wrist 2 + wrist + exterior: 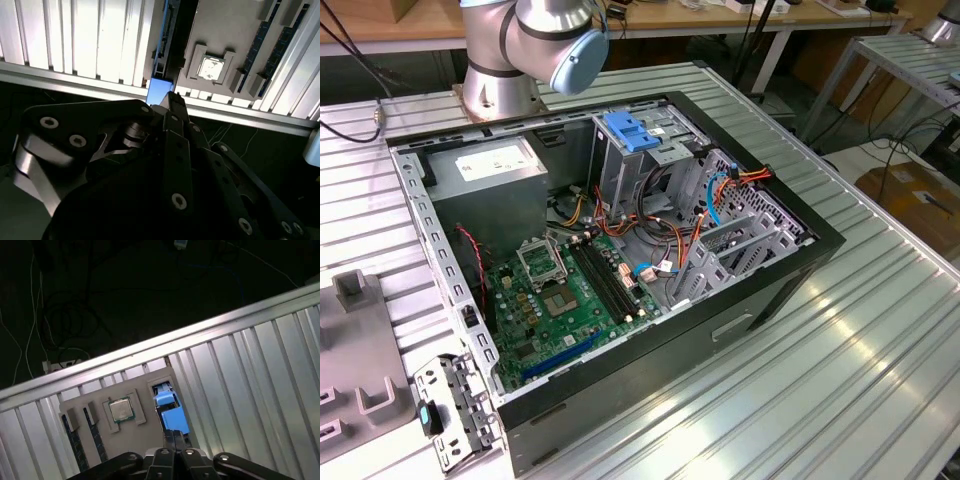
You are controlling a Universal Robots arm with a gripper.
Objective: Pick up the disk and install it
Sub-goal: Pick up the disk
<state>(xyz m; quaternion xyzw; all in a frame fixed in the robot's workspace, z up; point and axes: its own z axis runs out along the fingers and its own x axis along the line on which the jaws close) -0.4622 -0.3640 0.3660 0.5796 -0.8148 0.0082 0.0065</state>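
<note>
Standing in grey tray slot by table edge: disk, tool close.

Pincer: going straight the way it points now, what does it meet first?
The disk, standing on edge in a slot of the grey tray, right ahead of the pincer. Depth is unclear; they may already touch.

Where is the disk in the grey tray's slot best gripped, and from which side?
Likely across the disk's thin blue top edge, from straight above: it stands on edge in the grey tray's slot, its lower part walled in. The gripper sits at that edge.
</note>
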